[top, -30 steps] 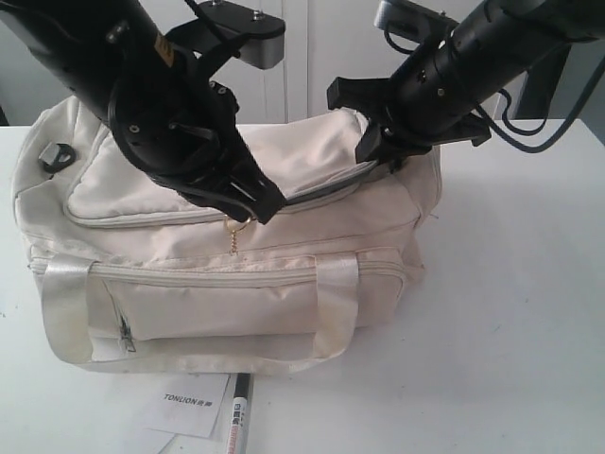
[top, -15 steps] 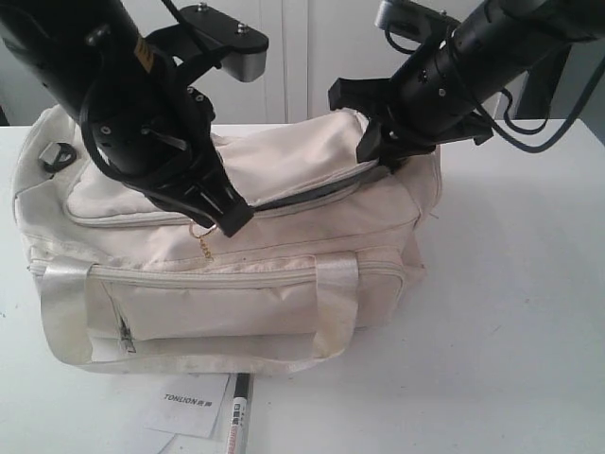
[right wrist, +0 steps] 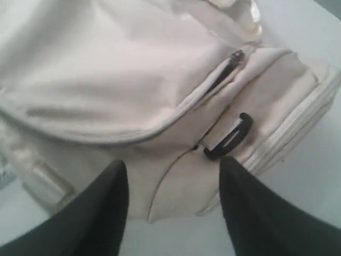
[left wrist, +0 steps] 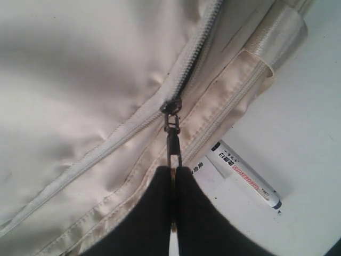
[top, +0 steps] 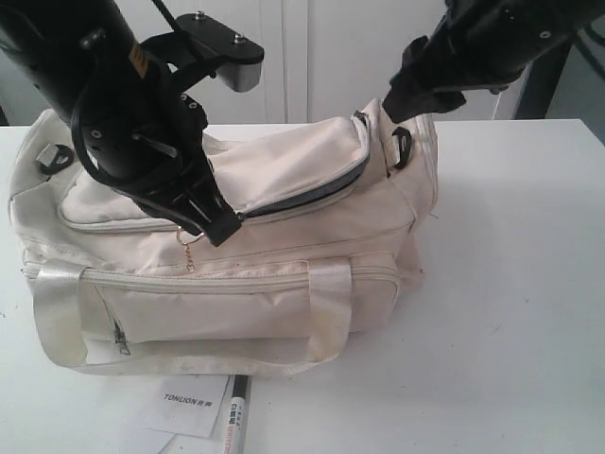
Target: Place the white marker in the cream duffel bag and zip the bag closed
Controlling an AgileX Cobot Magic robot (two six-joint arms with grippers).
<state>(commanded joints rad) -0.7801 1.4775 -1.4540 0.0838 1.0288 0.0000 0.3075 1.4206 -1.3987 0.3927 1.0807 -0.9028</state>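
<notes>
The cream duffel bag (top: 284, 274) lies on the white table, its front pocket facing me. My left gripper (top: 219, 227) is shut on the gold zip pull (left wrist: 171, 133) of the curved top flap, at the bag's left half. A dark gap (top: 317, 187) shows along the zip from there to the right end. The white marker (top: 236, 418) lies on the table in front of the bag; it also shows in the left wrist view as the marker (left wrist: 245, 176). My right gripper (top: 395, 99) hangs open above the bag's right end, holding nothing, over the black end ring (right wrist: 229, 140).
A white "TONLION" card (top: 189, 402) lies beside the marker at the table's front edge. A second black ring (top: 52, 156) sits at the bag's left end. White cabinet doors stand behind the table.
My left gripper has dragged the zip pull leftward along the top flap, lengthening the dark gap. My right gripper has let go of the bag's right end and risen clear of it.
</notes>
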